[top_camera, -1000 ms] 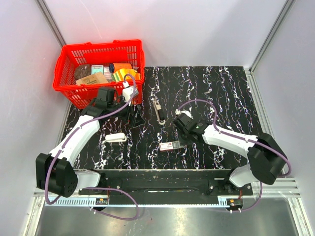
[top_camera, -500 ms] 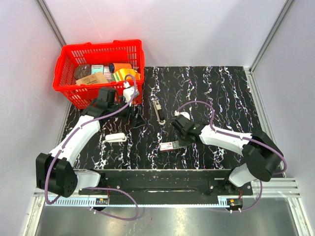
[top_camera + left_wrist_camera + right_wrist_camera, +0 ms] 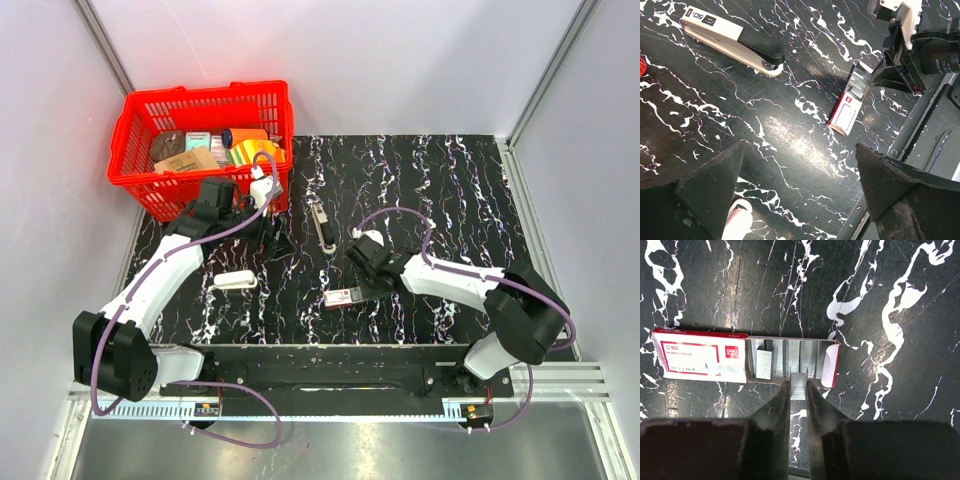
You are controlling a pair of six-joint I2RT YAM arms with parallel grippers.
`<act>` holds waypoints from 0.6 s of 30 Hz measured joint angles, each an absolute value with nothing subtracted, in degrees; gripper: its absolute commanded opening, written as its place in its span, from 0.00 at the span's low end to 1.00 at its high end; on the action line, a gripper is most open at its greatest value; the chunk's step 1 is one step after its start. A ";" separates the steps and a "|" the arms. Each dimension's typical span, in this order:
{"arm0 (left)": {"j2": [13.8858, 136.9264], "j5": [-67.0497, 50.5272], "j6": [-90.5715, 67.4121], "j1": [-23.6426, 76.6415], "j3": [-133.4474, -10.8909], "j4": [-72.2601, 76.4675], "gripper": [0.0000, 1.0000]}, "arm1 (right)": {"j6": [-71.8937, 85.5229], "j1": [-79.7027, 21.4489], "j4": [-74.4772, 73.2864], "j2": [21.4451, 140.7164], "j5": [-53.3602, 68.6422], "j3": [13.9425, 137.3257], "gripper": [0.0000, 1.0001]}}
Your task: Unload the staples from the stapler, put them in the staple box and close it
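The stapler point(image 3: 322, 226), slim and cream-white with a black end cap, lies on the black marbled table between the arms; it also shows in the left wrist view point(image 3: 730, 37). My right gripper point(image 3: 798, 386) is shut on a short silvery strip of staples point(image 3: 799, 382) at the near edge of the open red-and-white staple box point(image 3: 695, 357), whose tray point(image 3: 810, 360) holds more strips. In the top view my right gripper point(image 3: 362, 280) is beside the box point(image 3: 342, 297). My left gripper point(image 3: 800, 147) is open and empty, hovering left of the stapler point(image 3: 272, 238).
A red basket point(image 3: 200, 95) with several packets stands at the back left. A white oblong piece point(image 3: 233, 280) lies near the left arm and shows in the left wrist view point(image 3: 737, 220). The box point(image 3: 845, 112) lies near the table's front rail.
My right gripper has edged a little left and forward toward the staple box. The left arm and the stapler have not moved.
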State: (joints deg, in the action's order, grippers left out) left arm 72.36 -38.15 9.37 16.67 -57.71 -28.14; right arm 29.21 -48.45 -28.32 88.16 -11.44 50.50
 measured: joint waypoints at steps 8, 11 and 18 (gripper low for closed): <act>72.27 -38.15 9.58 16.67 -57.69 -28.14 0.99 | 29.17 -48.45 -28.32 88.16 -11.40 50.52 0.04; 72.03 -38.13 9.61 16.75 -57.69 -28.14 0.99 | 29.12 -48.45 -28.32 88.16 -11.40 50.54 0.06; 71.16 -37.47 10.28 17.54 -57.58 -28.14 0.99 | 28.71 -48.62 -28.32 88.20 -11.33 50.57 0.10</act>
